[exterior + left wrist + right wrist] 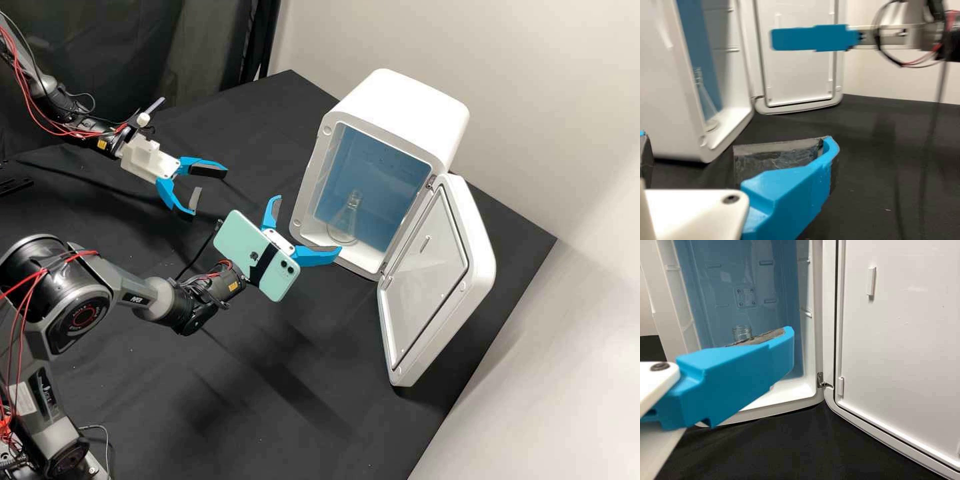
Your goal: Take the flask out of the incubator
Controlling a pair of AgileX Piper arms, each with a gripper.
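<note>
A clear glass flask (350,210) stands upright on the floor of the small white incubator (400,107), whose inside is blue. The incubator door (433,280) hangs wide open to the right. My right gripper (308,225) is open just in front of the opening, with nothing between its fingers. In the right wrist view the flask's neck (742,332) shows behind one blue finger (740,372). My left gripper (209,192) is open and holds nothing, well to the left of the incubator above the bench. The left wrist view shows the flask (702,100) inside the incubator and the right gripper's finger (812,37).
A mint green phone (257,257) is strapped to the right arm's wrist. The black bench (280,373) ends close behind and to the right of the incubator, near a pale wall. Red cables run along both arms.
</note>
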